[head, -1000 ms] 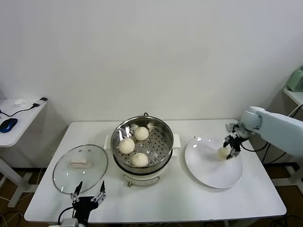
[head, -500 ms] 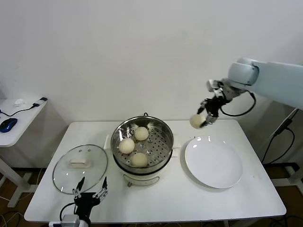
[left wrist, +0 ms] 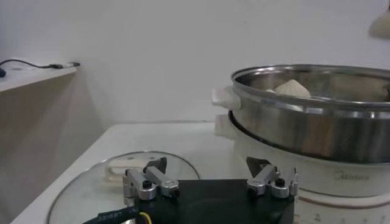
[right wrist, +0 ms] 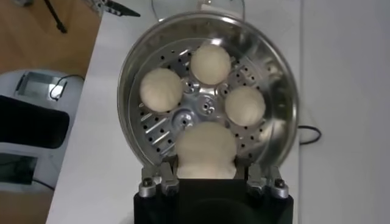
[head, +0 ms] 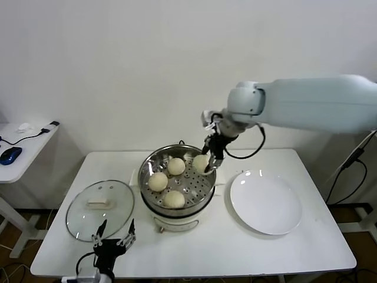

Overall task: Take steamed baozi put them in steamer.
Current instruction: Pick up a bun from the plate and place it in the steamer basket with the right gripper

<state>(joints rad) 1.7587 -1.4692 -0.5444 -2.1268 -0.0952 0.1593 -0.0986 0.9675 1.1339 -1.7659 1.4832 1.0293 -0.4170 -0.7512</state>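
Over on the left there's a glass lid (head: 99, 209) lying flat on the white tabletop (head: 247, 253), and the left hand (head: 111, 240) sits low just in front of it, near the tabletop's front edge, fingers spread apart and holding nothing. In the left wrist view the lid is right behind those fingers.

Middle of the tabletop is the steamer (head: 177, 180), shiny steel pot on its white base. Three steamed baozi (head: 157, 181) are sitting on the perforated tray inside, spaced apart.

The right hand (head: 209, 160) is over the steamer's right inner side, clamped on a fourth bun (head: 201, 163), which hangs just above the tray. The right wrist view looks straight down: that bun sits between the fingers, the other three beyond it.

Far right, a white plate (head: 265, 202) lies beside the steamer.
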